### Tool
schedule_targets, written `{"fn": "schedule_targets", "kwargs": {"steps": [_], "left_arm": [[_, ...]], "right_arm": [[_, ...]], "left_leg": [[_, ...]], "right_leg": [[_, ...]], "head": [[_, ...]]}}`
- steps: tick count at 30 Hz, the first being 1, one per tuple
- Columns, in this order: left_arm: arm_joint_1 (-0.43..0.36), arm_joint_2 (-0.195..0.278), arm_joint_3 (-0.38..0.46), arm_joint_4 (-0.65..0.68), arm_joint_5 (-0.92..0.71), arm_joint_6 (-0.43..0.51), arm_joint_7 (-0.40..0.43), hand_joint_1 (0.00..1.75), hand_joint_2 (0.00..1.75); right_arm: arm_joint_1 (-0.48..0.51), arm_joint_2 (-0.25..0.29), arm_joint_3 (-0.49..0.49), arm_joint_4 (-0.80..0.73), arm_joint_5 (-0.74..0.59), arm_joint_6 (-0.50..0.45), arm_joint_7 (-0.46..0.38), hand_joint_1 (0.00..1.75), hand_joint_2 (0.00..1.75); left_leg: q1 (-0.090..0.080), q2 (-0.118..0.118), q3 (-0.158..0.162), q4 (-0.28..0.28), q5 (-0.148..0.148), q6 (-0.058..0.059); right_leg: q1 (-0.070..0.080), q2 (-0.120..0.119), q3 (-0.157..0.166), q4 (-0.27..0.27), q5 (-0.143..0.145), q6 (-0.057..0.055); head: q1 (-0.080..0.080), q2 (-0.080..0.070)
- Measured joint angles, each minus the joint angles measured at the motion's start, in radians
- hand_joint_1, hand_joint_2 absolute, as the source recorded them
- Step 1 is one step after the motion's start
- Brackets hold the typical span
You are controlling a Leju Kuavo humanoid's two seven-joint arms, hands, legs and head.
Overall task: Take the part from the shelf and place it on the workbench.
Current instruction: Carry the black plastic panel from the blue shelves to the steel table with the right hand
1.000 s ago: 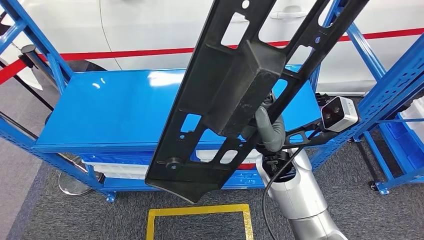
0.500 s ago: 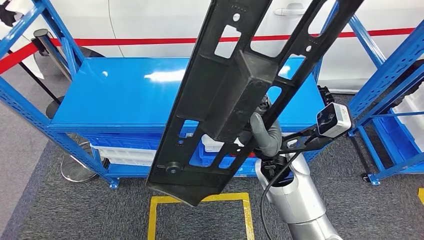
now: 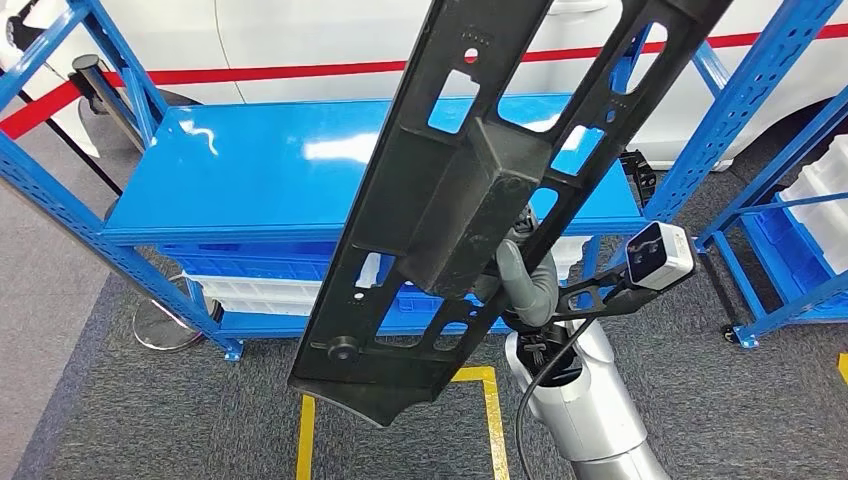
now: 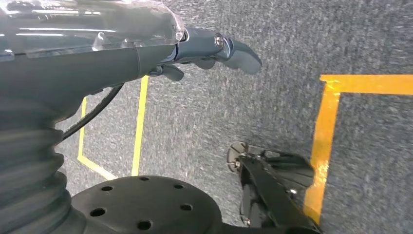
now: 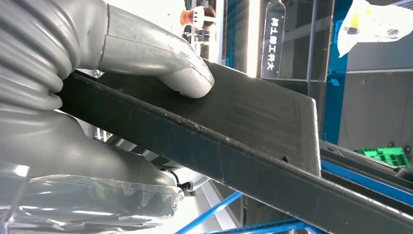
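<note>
In the head view a long black plastic part (image 3: 470, 200) with several cut-outs runs slantwise from the top edge down to the floor marking. My right hand (image 3: 527, 275) grips it from beneath near its boxy middle. Up close, the right wrist view has the grey thumb (image 5: 187, 78) pressed flat on the part (image 5: 253, 122). Behind the part stands the blue workbench (image 3: 250, 175), its top bare. In the left wrist view my left hand (image 4: 214, 48) hangs over the grey carpet with its fingers apart, holding nothing.
Blue shelf uprights (image 3: 745, 95) rise at the right, with white bins (image 3: 820, 195) beyond them. White crates (image 3: 255, 292) sit under the bench. A stanchion base (image 3: 165, 325) stands at its left leg. Yellow floor tape (image 3: 490, 400) lies by my right arm. A white car (image 3: 300, 40) is behind.
The whole picture has shifted, so the camera has moved: bench and floor tape now sit higher in the frame. The part stays in my right hand at the same slant.
</note>
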Motion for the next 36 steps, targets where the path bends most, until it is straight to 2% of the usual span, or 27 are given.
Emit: {"fn": "schedule_targets", "kwargs": {"steps": [2,3,4,7,8,9,10,11,12,13,14,15,16,18,19,20,22,23,24,27,28,29,30,32,33,34,36], "left_arm": [[-0.002,0.001,0.0,0.0,-0.003,0.0,-0.005,0.0,1.75],[-0.003,0.001,0.0,0.0,-0.006,0.0,-0.006,0.0,1.75],[-0.004,0.002,0.0,0.0,-0.008,0.0,-0.007,0.0,1.75],[-0.004,0.003,0.0,0.0,-0.016,0.001,-0.002,0.0,1.75],[-0.005,0.003,-0.001,0.0,-0.018,0.001,0.0,0.0,1.75],[-0.006,0.003,-0.001,0.0,-0.021,0.001,0.002,0.0,1.75],[-0.007,0.003,-0.002,0.0,-0.023,0.001,0.004,0.0,1.75],[-0.008,0.004,-0.002,0.0,-0.024,0.001,0.005,0.0,1.75],[-0.008,0.004,-0.002,0.0,-0.025,0.001,0.005,0.0,1.75],[-0.007,0.004,-0.002,0.0,-0.025,0.001,0.005,0.0,1.75],[-0.007,0.004,-0.002,0.0,-0.025,0.001,0.005,0.0,1.75],[-0.007,0.004,-0.002,0.0,-0.025,0.001,0.005,0.0,1.75],[-0.007,0.004,-0.002,0.0,-0.025,0.0,0.005,0.0,1.75],[-0.007,0.003,-0.002,0.0,-0.025,0.0,0.004,0.0,1.75],[-0.007,0.003,-0.002,0.0,-0.025,0.0,0.004,0.0,1.75],[-0.007,0.003,-0.002,0.0,-0.025,0.0,0.004,0.0,1.75],[-0.007,0.005,-0.002,0.0,-0.024,0.0,0.003,0.0,1.75],[-0.006,0.005,-0.002,0.0,-0.024,0.001,0.004,0.0,1.75],[-0.006,0.006,-0.002,0.0,-0.023,0.001,0.004,0.0,1.75],[-0.005,0.007,-0.002,0.0,-0.021,0.001,0.003,0.0,1.75],[-0.005,0.007,-0.002,0.0,-0.021,0.001,0.002,0.0,1.75],[-0.005,0.007,-0.002,0.0,-0.021,0.001,0.001,0.0,1.75],[-0.005,0.007,-0.002,0.0,-0.021,0.001,0.0,0.0,1.75],[-0.006,0.007,-0.002,0.0,-0.022,0.001,-0.002,0.0,1.75],[-0.006,0.008,-0.002,0.0,-0.022,0.001,-0.004,0.0,1.75],[-0.007,0.008,-0.002,0.0,-0.022,0.001,-0.004,0.0,1.75],[-0.007,0.009,-0.002,0.0,-0.022,0.001,-0.005,0.0,1.75]], "right_arm": [[0.005,0.001,-0.001,-0.006,0.002,0.001,-0.004,1.75,1.75],[0.006,0.002,-0.002,-0.01,0.004,0.002,-0.006,1.75,1.75],[0.006,0.003,-0.003,-0.012,0.006,0.003,-0.008,1.75,1.75],[0.011,0.006,-0.007,-0.021,0.014,0.003,-0.011,1.75,1.75],[0.013,0.006,-0.009,-0.026,0.015,0.001,-0.011,1.75,1.75],[0.014,0.006,-0.011,-0.031,0.017,-0.002,-0.01,1.75,1.75],[0.015,0.006,-0.013,-0.035,0.018,-0.004,-0.009,1.75,1.75],[0.017,0.006,-0.014,-0.038,0.018,-0.006,-0.008,1.75,1.75],[0.019,0.006,-0.015,-0.039,0.018,-0.007,-0.007,1.75,1.75],[0.022,0.006,-0.016,-0.039,0.019,-0.008,-0.006,1.75,1.75],[0.025,0.006,-0.017,-0.039,0.018,-0.008,-0.005,1.75,1.75],[0.027,0.006,-0.017,-0.04,0.018,-0.008,-0.005,1.75,1.75],[0.028,0.006,-0.018,-0.041,0.018,-0.008,-0.004,1.75,1.75],[0.028,0.006,-0.018,-0.047,0.018,-0.007,-0.004,1.75,1.75],[0.028,0.006,-0.019,-0.05,0.018,-0.006,-0.004,1.75,1.75],[0.029,0.007,-0.02,-0.052,0.018,-0.006,-0.004,1.75,1.75],[0.029,0.007,-0.021,-0.053,0.017,-0.006,-0.004,1.75,1.75],[0.03,0.007,-0.021,-0.053,0.018,-0.006,-0.004,1.75,1.75],[0.03,0.008,-0.021,-0.053,0.018,-0.006,-0.004,1.75,1.75],[0.031,0.012,-0.021,-0.054,0.018,-0.005,-0.004,1.75,1.75],[0.031,0.012,-0.021,-0.053,0.018,-0.005,-0.004,1.75,1.75],[0.032,0.012,-0.021,-0.053,0.018,-0.005,-0.004,1.75,1.75],[0.032,0.012,-0.021,-0.053,0.018,-0.005,-0.004,1.75,1.75],[0.032,0.012,-0.022,-0.053,0.018,-0.005,-0.004,1.75,1.75],[0.032,0.012,-0.022,-0.053,0.018,-0.004,-0.004,1.75,1.75],[0.031,0.012,-0.022,-0.053,0.018,-0.004,-0.004,1.75,1.75],[0.031,0.012,-0.023,-0.053,0.018,-0.003,-0.004,1.75,1.75]], "left_leg": [[-0.001,-0.001,0.1,-0.144,0.034,0.007],[-0.003,-0.002,0.14,-0.207,0.037,0.012],[-0.006,-0.003,0.162,-0.247,0.032,0.017],[-0.009,-0.002,0.157,-0.265,0.043,0.033],[-0.007,0.0,0.151,-0.268,0.053,0.041],[-0.005,0.003,0.143,-0.272,0.065,0.049],[-0.004,0.005,0.132,-0.274,0.078,0.055],[-0.005,0.005,0.118,-0.272,0.087,0.059],[-0.006,0.006,0.104,-0.27,0.096,0.06],[-0.008,0.006,0.09,-0.267,0.104,0.061],[-0.01,0.007,0.076,-0.263,0.112,0.06],[-0.011,0.007,0.063,-0.258,0.118,0.059],[-0.012,0.006,0.051,-0.253,0.124,0.057],[-0.015,0.005,0.032,-0.241,0.132,0.05],[-0.015,0.005,0.028,-0.237,0.137,0.046],[-0.015,0.005,0.025,-0.236,0.143,0.04],[-0.014,0.004,0.02,-0.235,0.15,0.028],[-0.013,0.003,0.013,-0.226,0.138,0.022],[-0.011,0.003,0.002,-0.199,0.109,0.017],[-0.004,0.002,-0.052,-0.024,-0.019,0.003],[-0.003,0.002,-0.06,0.026,-0.035,0.0],[-0.001,0.002,-0.054,0.047,-0.031,-0.002],[0.0,0.002,-0.03,0.03,-0.009,-0.003],[0.0,0.002,0.061,-0.094,0.036,0.003],[-0.001,0.001,0.109,-0.167,0.043,0.007],[-0.004,0.0,0.141,-0.221,0.041,0.012],[-0.009,-0.001,0.159,-0.261,0.037,0.021]], "right_leg": [[0.001,0.001,-0.016,0.004,0.013,0.008],[0.001,0.002,-0.02,0.005,0.02,0.013],[0.002,0.002,-0.022,0.004,0.027,0.019],[0.0,0.002,-0.024,-0.001,0.041,0.038],[-0.001,0.003,-0.031,0.009,0.026,0.043],[-0.002,0.004,-0.044,0.039,-0.008,0.046],[-0.003,0.005,-0.062,0.09,-0.056,0.049],[-0.002,0.006,-0.083,0.156,-0.105,0.051],[-0.003,0.006,-0.1,0.222,-0.14,0.053],[-0.003,0.006,-0.107,0.268,-0.151,0.054],[-0.002,0.006,-0.098,0.284,-0.14,0.053],[-0.002,0.006,-0.07,0.261,-0.114,0.051],[-0.001,0.006,-0.025,0.206,-0.087,0.047],[0.005,0.006,0.071,0.069,-0.075,0.036],[0.008,0.007,0.098,0.023,-0.082,0.032],[0.012,0.007,0.108,0.001,-0.089,0.027],[0.01,0.006,0.1,-0.007,-0.077,0.015],[0.008,0.004,0.094,-0.009,-0.068,0.007],[0.005,0.003,0.086,-0.012,-0.059,-0.001],[0.005,0.001,0.053,-0.011,-0.032,-0.01],[0.005,0.001,0.04,-0.009,-0.024,-0.009],[0.005,0.001,0.028,-0.007,-0.016,-0.008],[0.005,0.001,0.016,-0.004,-0.01,-0.006],[0.005,0.001,-0.001,0.001,0.002,0.0],[0.006,0.002,-0.006,0.003,0.008,0.004],[0.007,0.002,-0.01,0.003,0.014,0.01],[0.007,0.001,-0.013,0.001,0.028,0.023]], "head": [[0.0,0.0],[0.001,0.0],[0.0,0.0],[-0.001,0.0],[-0.001,0.0],[0.0,0.0],[0.001,0.0],[0.001,0.0],[0.002,0.0],[0.002,0.0],[0.002,0.0],[0.002,0.0],[0.002,0.0],[0.001,0.0],[0.001,0.0],[0.001,0.0],[0.002,0.0],[0.001,0.0],[0.0,0.0],[-0.002,0.0],[-0.002,0.0],[-0.002,0.0],[-0.002,0.0],[-0.002,0.0],[-0.002,0.0],[-0.002,0.0],[-0.001,0.0]]}}
